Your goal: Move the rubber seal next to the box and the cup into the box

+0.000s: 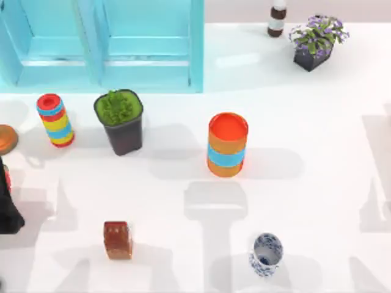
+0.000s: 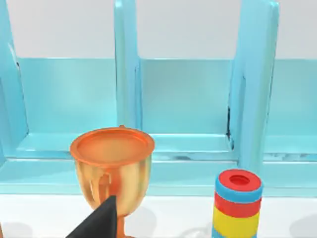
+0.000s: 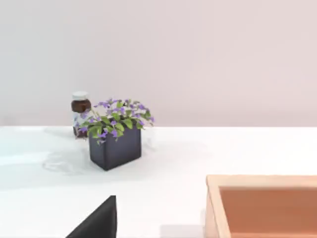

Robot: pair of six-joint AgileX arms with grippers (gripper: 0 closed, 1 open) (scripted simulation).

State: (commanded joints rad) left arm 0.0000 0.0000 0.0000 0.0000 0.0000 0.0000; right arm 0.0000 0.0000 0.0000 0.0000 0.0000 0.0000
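Observation:
The rubber seal (image 1: 118, 240), a glossy reddish-brown block, stands upright at the front left of the table. The small white cup (image 1: 266, 254) with a blue pattern stands at the front, right of centre. A tan wooden box (image 3: 262, 206) with an open top appears in the right wrist view. My left arm (image 1: 7, 207) is a dark mass at the table's left edge, well left of the seal. My left gripper (image 2: 99, 223) shows as a dark wedge in front of an orange goblet (image 2: 113, 163). My right gripper (image 3: 99, 220) is a dark wedge low over the table, apart from the box.
A light blue shelf (image 1: 104, 46) fills the back left. In front of it stand a striped cylinder (image 1: 55, 120), a dark pot with a green plant (image 1: 120, 122) and a tall orange cylinder with a blue band (image 1: 228, 144). A bottle (image 1: 277, 19) and a purple flower pot (image 1: 316, 41) stand at the back right.

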